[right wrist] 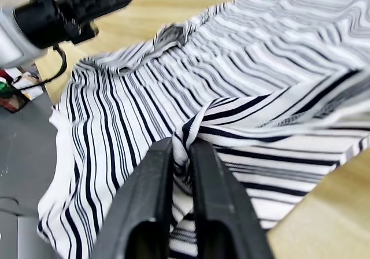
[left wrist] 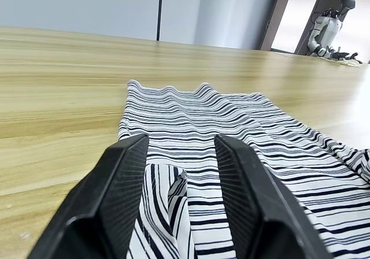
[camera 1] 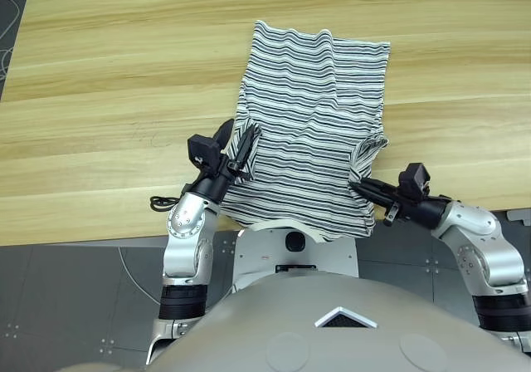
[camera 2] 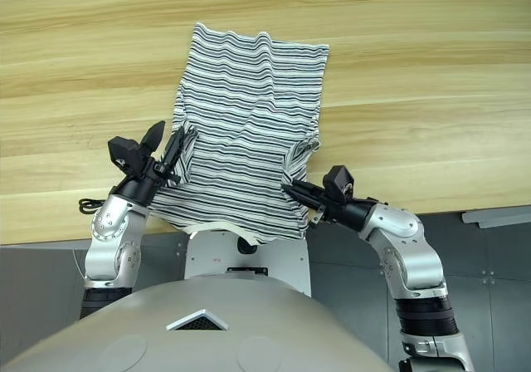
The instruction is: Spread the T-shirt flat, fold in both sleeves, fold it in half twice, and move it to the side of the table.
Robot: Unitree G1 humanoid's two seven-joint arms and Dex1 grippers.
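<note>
Evidently the right jaws clamped a fold of the shirt (camera 1: 315, 98); the left jaws gaped astride its other side, probably to pull it flat.

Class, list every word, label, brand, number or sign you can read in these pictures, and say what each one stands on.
There is no readable text.
T-shirt: black and white stripes only, no print or label showing.
Table: plain wood grain, no marks or signs.
Coloured items at the edge of the right wrist view: too blurred to tell if they carry any print.
</note>
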